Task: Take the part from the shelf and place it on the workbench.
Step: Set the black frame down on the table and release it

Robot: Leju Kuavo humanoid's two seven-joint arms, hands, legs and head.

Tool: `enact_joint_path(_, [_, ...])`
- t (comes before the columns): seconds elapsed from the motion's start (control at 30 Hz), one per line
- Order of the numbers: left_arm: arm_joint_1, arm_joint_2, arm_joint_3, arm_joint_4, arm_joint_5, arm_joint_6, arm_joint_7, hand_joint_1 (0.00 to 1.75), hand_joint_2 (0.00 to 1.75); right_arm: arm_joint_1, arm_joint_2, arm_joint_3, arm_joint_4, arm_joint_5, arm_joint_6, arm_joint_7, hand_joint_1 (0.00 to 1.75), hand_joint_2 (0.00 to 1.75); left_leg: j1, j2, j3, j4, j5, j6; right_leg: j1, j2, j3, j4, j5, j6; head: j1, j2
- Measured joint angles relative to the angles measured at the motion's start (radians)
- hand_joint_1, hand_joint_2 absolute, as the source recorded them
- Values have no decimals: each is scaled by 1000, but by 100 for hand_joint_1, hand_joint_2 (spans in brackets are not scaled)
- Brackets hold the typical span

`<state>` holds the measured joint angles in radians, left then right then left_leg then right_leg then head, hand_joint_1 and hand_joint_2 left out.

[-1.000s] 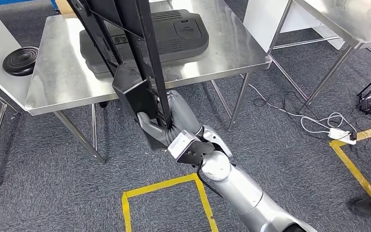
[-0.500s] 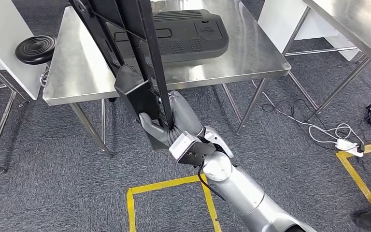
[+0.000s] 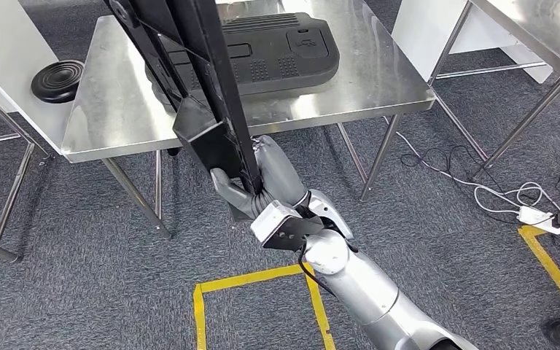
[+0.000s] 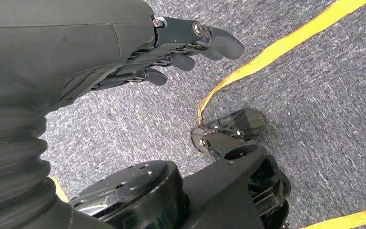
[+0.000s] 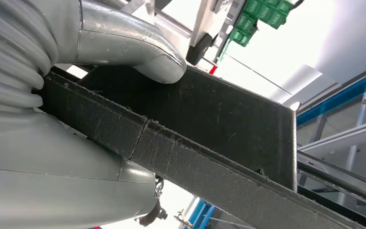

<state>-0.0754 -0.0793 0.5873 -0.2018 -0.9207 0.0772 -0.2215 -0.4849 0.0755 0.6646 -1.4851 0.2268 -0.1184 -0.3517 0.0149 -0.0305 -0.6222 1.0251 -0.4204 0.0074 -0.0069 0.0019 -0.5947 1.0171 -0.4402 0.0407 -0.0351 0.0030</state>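
Gripping the lower end of the long black part (image 3: 204, 109), the right hand (image 3: 251, 182) sits just left of centre in the head view, its grey fingers wrapped round the part's edge and its thumb (image 5: 143, 52) pressed flat on the dark face in the right wrist view; the part rises from the hand toward the upper left of the frame and runs out past the top edge, so its full length cannot be told; it looks like a rigid moulded panel with ribs and thin edges, probably light for its size but long, so held at one end it is likely to lever hard against the fingers and may swing or twist; a hold nearer its middle would likely steady it; its textured surface should give fair friction; behind it, across the upper centre of the frame, stands the steel workbench (image 3: 379, 80), which already carries another dark moulded panel (image 3: 284, 47); the part hangs above the near edge of the workbench, not yet laid down; the left hand (image 4: 171, 52) hangs over the grey carpet (image 4: 324, 109), fingers loosely curled and holding nothing.
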Motion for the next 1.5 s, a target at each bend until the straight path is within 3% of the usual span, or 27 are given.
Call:
enact_joint_path(0.2, [0,4,6,0,-4,-2,0,0,175,-3,1,1,0,30,-6,6,175,175,-6,-1,-2,2,-4,7,-6,0,2,-5,1,-2,0,0])
enact_joint_path(0.27, [0,4,6,0,-7,-6,0,0,175,-6,2,2,0,37,-7,9,175,175,0,1,10,-17,1,12,-5,0,-2,2,-3,0,1,0])
enact_joint_path(0.33, [1,3,6,0,-9,-11,2,0,175,-9,1,2,-1,43,-7,11,175,175,9,3,23,-34,7,16,-6,-1,-36,69,-32,1,2,0])
enact_joint_path(0.4, [0,3,6,0,-9,-14,3,0,175,-10,-1,3,0,46,-8,13,175,175,10,4,25,-35,6,17,-10,-1,-105,198,-81,3,3,0])
enact_joint_path(0.43, [1,3,6,0,-9,-15,3,0,175,-7,-3,3,0,47,-8,13,175,175,11,3,25,-35,5,16,-14,-1,-135,249,-94,8,3,0])
enact_joint_path(0.47, [1,3,6,0,-9,-15,3,0,175,-6,-4,3,0,47,-8,14,175,175,13,3,26,-34,3,14,-18,-1,-149,267,-92,18,3,0])
enact_joint_path(0.5, [1,3,6,0,-9,-15,3,0,175,-5,-6,4,1,48,-8,14,175,175,16,2,28,-33,0,10,-22,-1,-142,242,-74,31,3,0])
enact_joint_path(0.57, [1,3,6,0,-9,-15,4,0,175,-5,-6,4,1,50,-8,15,175,175,22,-1,33,-31,-7,-3,-32,-2,-78,105,-16,58,4,0])
enact_joint_path(0.6, [1,4,6,0,-10,-16,4,0,175,-6,-6,5,1,51,-8,15,175,175,23,-3,35,-28,-13,-12,-34,-1,-45,42,5,60,4,0])
enact_joint_path(0.67, [1,5,6,0,-11,-17,5,0,175,-7,-5,6,1,56,-9,15,175,175,20,-4,38,-26,-21,-28,-31,3,-13,-13,18,40,4,0])
enact_joint_path(0.73, [2,6,6,0,-12,-18,8,0,175,-7,-4,7,1,62,-10,17,175,175,22,-3,41,-30,-26,-39,-26,6,-9,-10,13,11,2,0])
enact_joint_path(0.8, [2,6,6,0,-16,-18,10,0,175,-8,-2,7,1,72,-13,18,175,175,26,8,29,1,-41,-46,-28,6,2,-12,6,-9,2,0])
enact_joint_path(0.83, [2,6,6,0,-18,-18,12,0,175,-9,0,8,0,80,-17,19,175,175,26,15,5,49,-59,-47,-29,5,11,-13,1,-19,1,0])
enact_joint_path(0.9, [3,6,6,0,-21,-18,16,0,175,-10,1,9,1,103,-28,21,175,175,25,24,-75,195,-103,-45,-22,2,28,-13,-13,-35,0,0])
enact_joint_path(0.93, [4,6,6,0,-22,-18,17,0,175,-9,1,10,2,115,-33,23,175,175,25,24,-116,257,-115,-44,-18,1,37,-13,-20,-39,1,0])
enact_joint_path(0.97, [5,6,6,0,-23,-18,19,0,175,-9,1,10,3,126,-37,25,175,175,25,25,-144,286,-108,-41,-14,1,48,-13,-29,-42,1,0])
enact_joint_path(1.0, [6,6,6,0,-25,-18,19,0,175,-9,1,10,4,134,-40,27,175,175,24,25,-152,274,-80,-37,-12,2,61,-13,-38,-42,1,0])
enact_joint_path(1.03, [6,6,6,0,-26,-18,20,0,175,-9,1,11,4,140,-42,28,175,175,22,25,-140,224,-35,-31,-10,2,76,-13,-49,-40,1,0])
enact_joint_path(1.07, [7,6,6,0,-28,-18,20,0,175,-10,2,11,4,144,-43,28,175,175,20,27,-118,155,14,-24,-10,2,89,-14,-61,-37,1,0])
enact_joint_path(1.1, [7,7,6,0,-29,-18,20,0,175,-10,3,11,5,147,-45,29,175,175,15,29,-92,94,43,-18,-7,2,99,-14,-73,-32,1,0])
enact_joint_path(1.17, [5,7,7,0,-30,-18,20,0,175,-13,4,12,5,150,-47,30,175,175,5,32,-53,24,45,-10,-3,2,114,-17,-88,-19,1,0])
enact_joint_path(1.27, [4,7,7,0,-30,-18,20,0,175,-16,7,14,6,153,-50,32,175,175,-1,28,-25,1,16,4,-4,-2,131,-10,-87,2,2,0])
enact_joint_path(1.33, [5,7,7,0,-30,-18,20,0,175,-19,7,16,6,153,-51,32,175,175,1,22,-6,-8,9,16,-5,-2,84,63,-89,8,3,0])
enact_joint_path(1.43, [5,8,7,0,-30,-18,20,0,175,-17,2,19,7,153,-51,32,175,175,1,14,14,-13,-13,24,-5,-1,-60,240,-137,-1,4,0])
enact_joint_path(1.5, [8,8,7,0,-30,-18,20,0,175,-11,-3,21,10,153,-51,33,175,175,0,8,37,-13,-34,24,-5,-1,-117,257,-154,-2,4,0])
